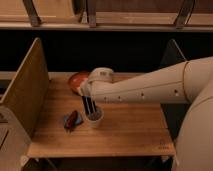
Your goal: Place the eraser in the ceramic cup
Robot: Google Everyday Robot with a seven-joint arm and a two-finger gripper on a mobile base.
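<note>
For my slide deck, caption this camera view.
Gripper holds long black striped eraser in small pale ceramic cup on wooden table.

Here's the wooden table (125, 132), pale planks running side to side, filling the middle of the view. Over at eleven o'clock on its top, right at the back edge, sits an orange-brown shallow bowl (75, 80), partly hidden. Down at eight o'clock, a dark red object (73, 119) lies on a blue cloth (66, 121), the two touching, angled toward the front left corner. At nine o'clock a tall wooden side panel (25, 95) stands upright along the table's left edge. At two o'clock, a dark panel (170, 55) rises on the right. At twelve o'clock, a wooden shelf rail (125, 22) runs across the top.
</note>
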